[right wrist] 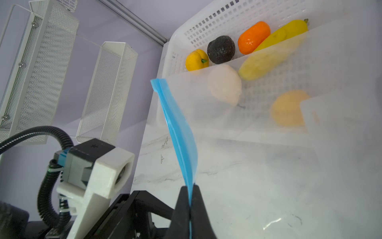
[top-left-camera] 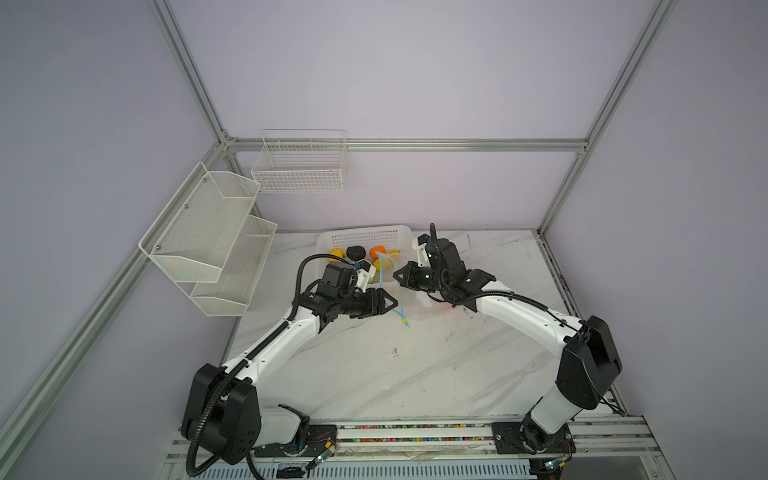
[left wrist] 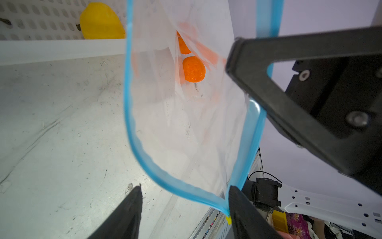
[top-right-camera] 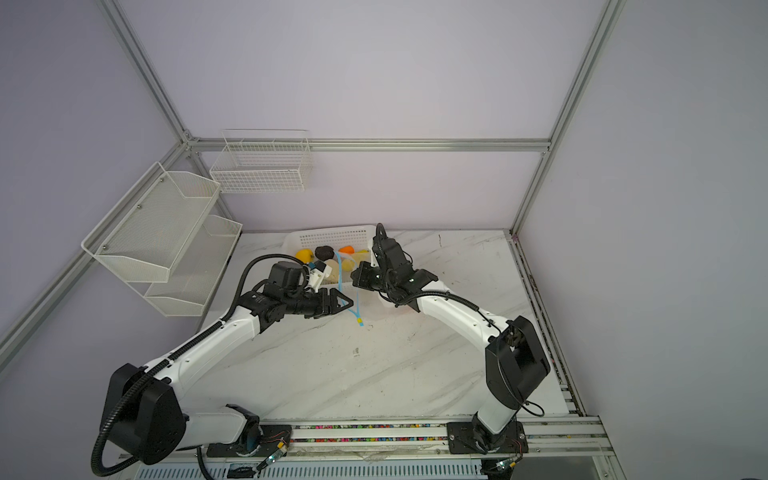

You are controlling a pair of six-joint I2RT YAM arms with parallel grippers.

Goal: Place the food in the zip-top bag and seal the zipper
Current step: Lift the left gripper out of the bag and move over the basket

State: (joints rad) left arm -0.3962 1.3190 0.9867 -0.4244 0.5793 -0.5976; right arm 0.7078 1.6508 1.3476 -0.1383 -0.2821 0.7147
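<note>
Zip-top bag (left wrist: 186, 128): clear, crinkled, resting on item 1, just in front of item 3 and between items 4 and 5, mouth open.

1. Surface (top-left-camera: 415, 374): white, marbled, scuffed.
2. Mesh shelf (top-left-camera: 199, 232), two tiers, and wire rack (top-left-camera: 299, 170): both white, wall-hung at rear left.
3. Perforated basket (top-left-camera: 365, 237): white plastic, at the back of the surface. It holds six pieces of food (listed under 6).
4. Right gripper (right wrist: 191, 190): fingers (right wrist: 182, 207) clenched on the zipper, pinching one lip of the bag's mouth.
5. Left gripper (left wrist: 186, 186): fingers (left wrist: 132, 207) released and apart, grasping nothing. The mouth's low corner hangs between them, with one finger just beside the slider.
6. Food, in the basket: elongated yellow piece (right wrist: 289, 31), orange fruit (right wrist: 253, 37), dark grey-black piece (right wrist: 221, 49), round yellow piece (right wrist: 196, 60), cream-white piece (right wrist: 225, 84) and pale yellow piece (right wrist: 289, 107) (the last two blurred through the bag's wall). In the bag: two orange pieces (left wrist: 193, 69), deep inside.
7. Zipper (left wrist: 132, 128): light-blue strip, unsealed, its two sides bowed apart.
8. Slider (left wrist: 228, 219): small yellow tab at the strip's lower end.
</note>
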